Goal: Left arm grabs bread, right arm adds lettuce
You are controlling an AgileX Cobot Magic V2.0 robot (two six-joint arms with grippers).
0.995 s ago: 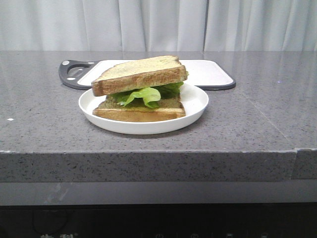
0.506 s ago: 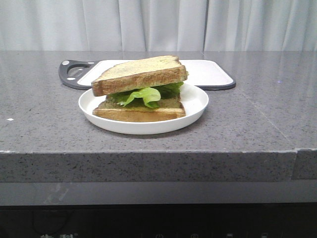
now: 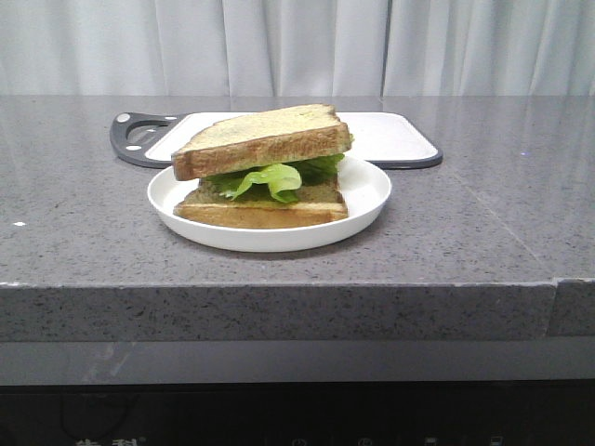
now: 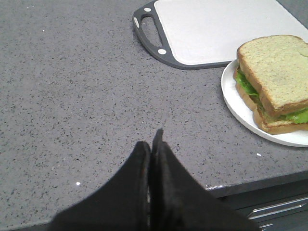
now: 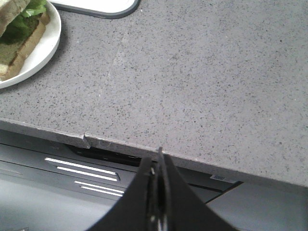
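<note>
Bread: we see the thick slice on top of the stack, tilted, higher at its right end; it lies on the lettuce, at center of the front view.
Lettuce: we see it betw. the top slice and the lower slice; frilly edge sticks out at the front.
Plate: white, round, holds the whole sandwich; it sits on the grey counter.
Cutting board: behind the plate, at 12 o'clock from it; dark handle at its left end.
Left gripper: we see both fingers pressed together, nothing betw. them; it is above bare counter, well apart from the plate, w/ sandwich at approx. 2 o'clock.
Right gripper: fingers closed tight, empty; tips are over the counter's front edge, plate at approx. 10 o'clock, well apart.
</note>
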